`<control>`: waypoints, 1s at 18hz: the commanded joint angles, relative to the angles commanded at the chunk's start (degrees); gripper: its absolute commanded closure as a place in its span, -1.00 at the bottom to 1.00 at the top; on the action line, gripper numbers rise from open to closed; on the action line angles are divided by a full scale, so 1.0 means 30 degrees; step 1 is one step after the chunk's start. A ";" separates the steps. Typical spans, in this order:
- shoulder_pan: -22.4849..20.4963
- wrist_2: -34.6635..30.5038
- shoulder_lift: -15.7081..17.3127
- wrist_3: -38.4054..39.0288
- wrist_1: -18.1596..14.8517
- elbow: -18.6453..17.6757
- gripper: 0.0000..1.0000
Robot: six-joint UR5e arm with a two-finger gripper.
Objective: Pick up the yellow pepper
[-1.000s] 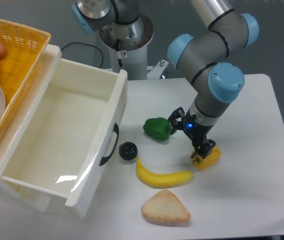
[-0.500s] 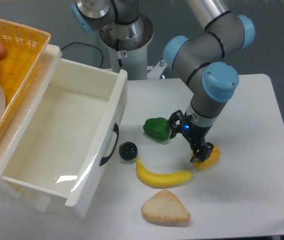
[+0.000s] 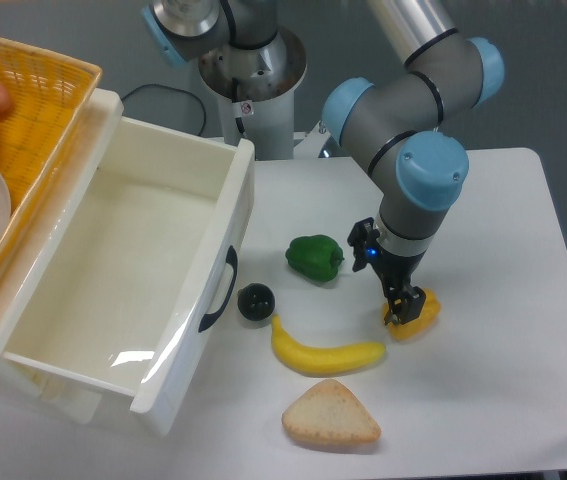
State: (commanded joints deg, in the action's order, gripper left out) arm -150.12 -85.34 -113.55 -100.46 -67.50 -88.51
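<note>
The yellow pepper (image 3: 419,318) lies on the white table, right of the banana's tip, a small yellow-orange lump partly covered by the gripper. My gripper (image 3: 405,304) points straight down onto its left side, the dark fingers open above the pepper. The fingertips are clear of the pepper, so they do not grip it. The pepper still rests on the table surface.
A green pepper (image 3: 314,256) sits left of the gripper, a banana (image 3: 325,352) and a bread slice (image 3: 330,414) in front. A black round object (image 3: 256,301) lies beside the open white drawer (image 3: 113,280). A yellow basket (image 3: 18,110) stands at far left.
The arm's wrist has rotated and shifted slightly left over the pepper. The yellow pepper stays in the same spot on the table.
</note>
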 joint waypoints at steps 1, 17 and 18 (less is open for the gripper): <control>-0.0029 0.0087 -0.0087 0.0029 0.0029 0.0058 -1.00; -0.0234 -0.0729 -0.0381 0.0352 0.1054 -0.0526 -1.00; -0.0263 -0.0790 -0.0439 0.0293 0.1084 -0.0469 -1.00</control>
State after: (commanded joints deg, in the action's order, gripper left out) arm -150.91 -87.71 -114.87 -99.58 -64.25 -89.91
